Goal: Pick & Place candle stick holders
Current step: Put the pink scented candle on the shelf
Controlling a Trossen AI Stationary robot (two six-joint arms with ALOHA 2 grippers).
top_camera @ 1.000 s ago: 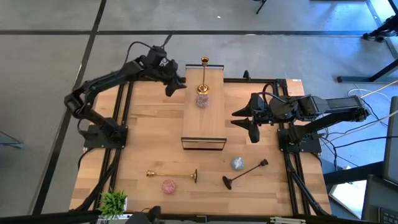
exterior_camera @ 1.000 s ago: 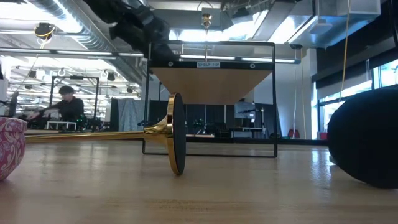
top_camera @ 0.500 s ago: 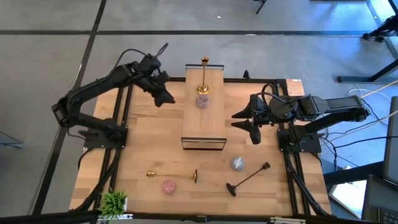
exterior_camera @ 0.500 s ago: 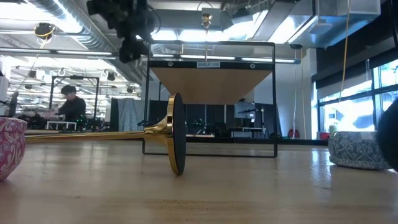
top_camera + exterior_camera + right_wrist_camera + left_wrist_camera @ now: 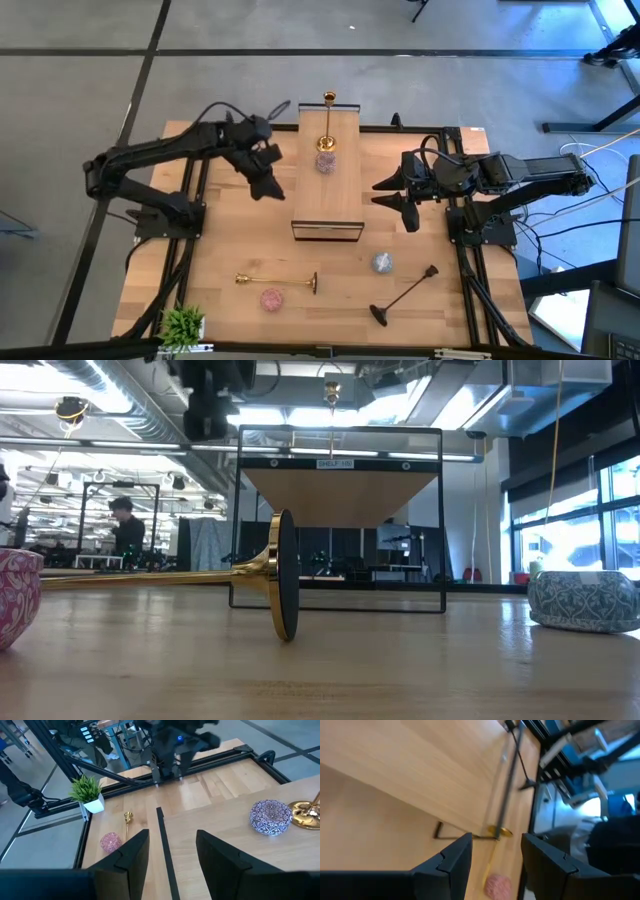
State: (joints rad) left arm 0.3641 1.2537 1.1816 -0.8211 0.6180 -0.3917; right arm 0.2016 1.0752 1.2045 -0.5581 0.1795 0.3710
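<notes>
1. On the wooden table (image 5: 230,250), a raised shelf (image 5: 329,175) sits in the middle, running toward the far edge.
2. The left gripper (image 5: 264,180) hangs in the air just left of the shelf, fingers parted with an empty gap between them.
3. The right gripper (image 5: 397,198) hovers to the right of the shelf, fingers also parted, holding nothing.
4. A gold candlestick (image 5: 327,120) stands upright on the far end of the shelf, a purplish cup (image 5: 325,161) just beside its base.
5. A second gold candlestick (image 5: 277,280) lies flat near the front edge, a pink cup (image 5: 271,298) just beside it.
6. A black candlestick (image 5: 403,295) lies tilted at front right, near a blue cup (image 5: 382,263).
7. A small green plant (image 5: 182,325) sits at the front left corner.
</notes>
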